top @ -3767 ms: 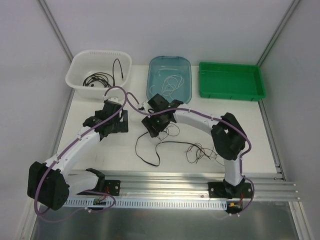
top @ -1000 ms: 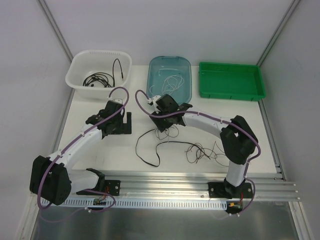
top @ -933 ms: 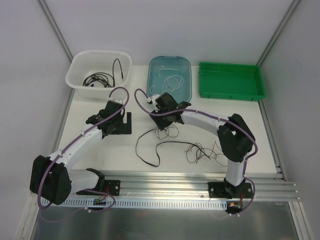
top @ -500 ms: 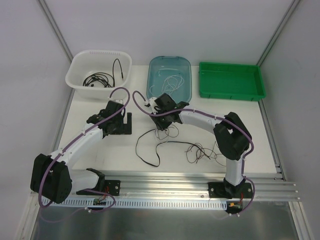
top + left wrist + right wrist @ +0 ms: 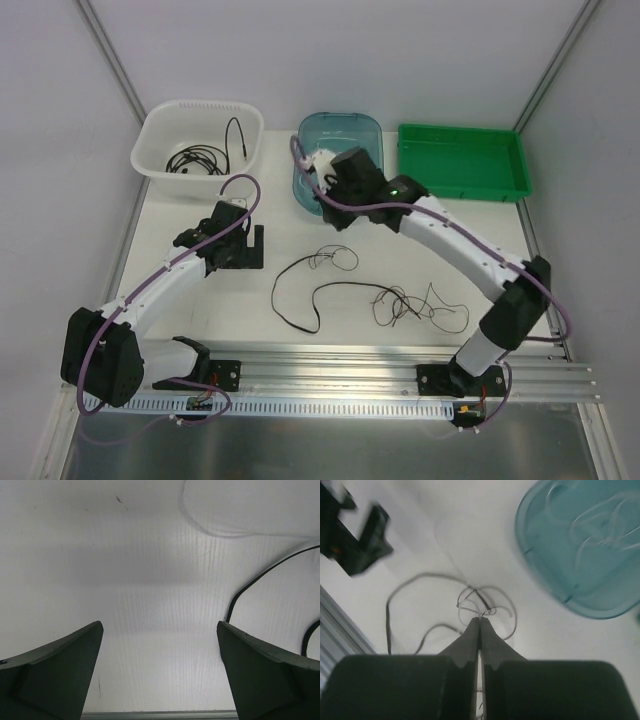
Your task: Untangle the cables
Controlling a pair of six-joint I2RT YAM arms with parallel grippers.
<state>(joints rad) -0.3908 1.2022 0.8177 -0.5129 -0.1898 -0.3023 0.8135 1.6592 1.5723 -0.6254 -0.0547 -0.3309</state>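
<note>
Right wrist view: your right gripper (image 5: 479,621) shows its fingers pressed flat together above the table (image 5: 445,510). Whether a strand is caught between them, you cannot tell. Just beyond the tips lies a small knot of thin loops (image 5: 485,605), and a black cable (image 5: 388,610) sweeps out from it in a wide curve. To the upper right sits the blue tray (image 5: 555,592), with white cables (image 5: 590,525) coiled inside.

From the top external camera, you see this gripper hanging at the tray's near edge. The black cable and a tangle of brown wires (image 5: 400,305) lie on the table in front of it, near the rail (image 5: 340,360).

Your left gripper (image 5: 160,630) stands wide open, with only bare table between its fingers. A stretch of black cable curves past the right finger without touching it.

At the back left, the white basket (image 5: 150,130) holds more black cables (image 5: 195,158). The green tray (image 5: 460,160) sits at the back right.
</note>
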